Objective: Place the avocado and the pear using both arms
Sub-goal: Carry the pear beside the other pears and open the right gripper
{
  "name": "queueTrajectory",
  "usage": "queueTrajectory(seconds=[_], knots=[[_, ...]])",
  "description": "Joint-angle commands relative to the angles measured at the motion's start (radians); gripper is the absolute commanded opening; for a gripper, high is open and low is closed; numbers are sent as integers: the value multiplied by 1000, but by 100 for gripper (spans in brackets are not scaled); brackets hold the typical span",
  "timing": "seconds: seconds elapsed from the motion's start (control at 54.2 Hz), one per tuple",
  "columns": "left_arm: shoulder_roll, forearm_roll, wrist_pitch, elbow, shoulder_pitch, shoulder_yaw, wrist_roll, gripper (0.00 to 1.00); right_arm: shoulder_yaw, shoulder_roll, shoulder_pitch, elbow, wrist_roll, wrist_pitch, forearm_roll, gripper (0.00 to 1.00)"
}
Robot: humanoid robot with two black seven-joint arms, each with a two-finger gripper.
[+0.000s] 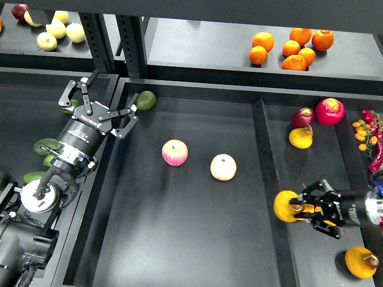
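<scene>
At the left of the frame the left hand (103,103) is held with its fingers spread wide and nothing between them, over the rim between the left bin and the wide middle tray (179,239). Just to its upper right, in the top left corner of that tray, lies a green avocado (145,100), apart from the fingertips. More green fruit (46,145) shows in the left bin, partly hidden behind the arm (whether any of it is the darker, pointed avocado cannot be told).

In the lower right of the frame the right hand (299,208) comes in from the right edge and is clamped on the pear (285,205), an orange-yellow fruit held at the divider between the middle tray and the right bin (320,269). Whether the pear touches anything beneath it cannot be told.

Two pink-yellow apples (175,152) lie side by side, well apart, near the centre of the middle tray. In the right bin a second orange-yellow fruit (361,262) sits at the bottom right corner, and a yellow fruit (301,137) lies near the top beside two red ones (330,110). Small red and orange peppers (368,128) cluster at the right edge.

On the shelf along the top, oranges (291,48) are grouped at upper right and pale yellow apples (58,30) at upper left.
</scene>
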Motion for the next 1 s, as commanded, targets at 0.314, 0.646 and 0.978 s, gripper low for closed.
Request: queueTrajectory(seconds=[0.314,0.646,0.978], knots=[[0,0,0,-2,0,0,0,100,-3,-38,-111,-48,0,0,-13,4],[0,0,0,-5,0,0,0,100,-3,-18,-160,-102,0,0,-15,5],[0,2,0,-3,3,0,0,100,-2,33,-176,-179,0,0,-15,9]])
